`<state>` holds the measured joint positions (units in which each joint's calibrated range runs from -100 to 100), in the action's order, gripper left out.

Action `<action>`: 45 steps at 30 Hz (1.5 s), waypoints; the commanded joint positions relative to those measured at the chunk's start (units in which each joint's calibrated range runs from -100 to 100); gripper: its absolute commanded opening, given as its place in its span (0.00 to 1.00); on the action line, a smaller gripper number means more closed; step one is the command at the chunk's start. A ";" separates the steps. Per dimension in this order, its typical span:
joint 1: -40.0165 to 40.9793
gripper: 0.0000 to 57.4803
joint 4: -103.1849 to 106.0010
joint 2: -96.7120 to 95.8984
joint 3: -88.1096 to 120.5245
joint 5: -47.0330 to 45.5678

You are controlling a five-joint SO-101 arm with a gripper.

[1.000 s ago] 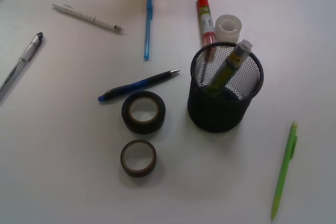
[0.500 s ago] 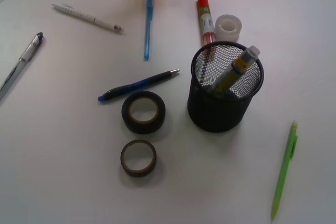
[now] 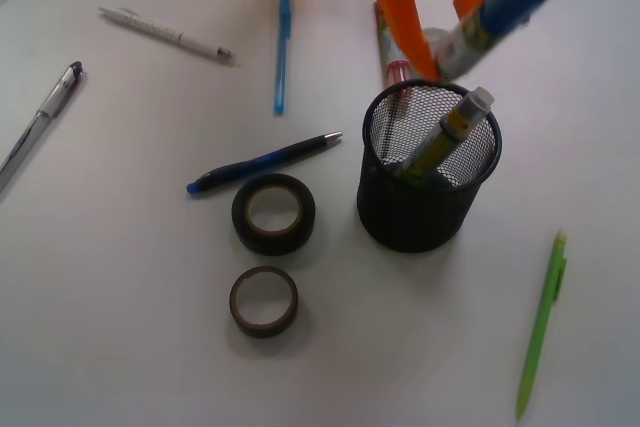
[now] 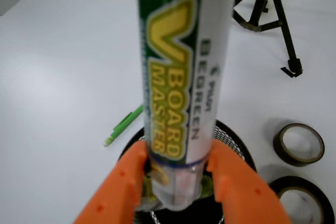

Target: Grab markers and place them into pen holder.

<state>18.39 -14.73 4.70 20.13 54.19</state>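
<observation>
From the front, my claw (image 3: 440, 7) was clamped on the blue-capped marker (image 3: 495, 12), tilted just above the far rim of the pen holder (image 3: 420, 197), where one marker (image 3: 440, 137) already leaned, the red-capped marker (image 3: 385, 32) lying behind it. At the wrist, my orange fingers (image 4: 128, 184) pinched the marker's (image 4: 184, 77) clear end; it looked light, rigid and slick, so I judged a firm squeeze across the barrel best.
</observation>
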 commanded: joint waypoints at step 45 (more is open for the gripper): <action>1.61 0.48 28.20 6.56 24.89 1.42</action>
<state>20.46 13.26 8.54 46.18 55.60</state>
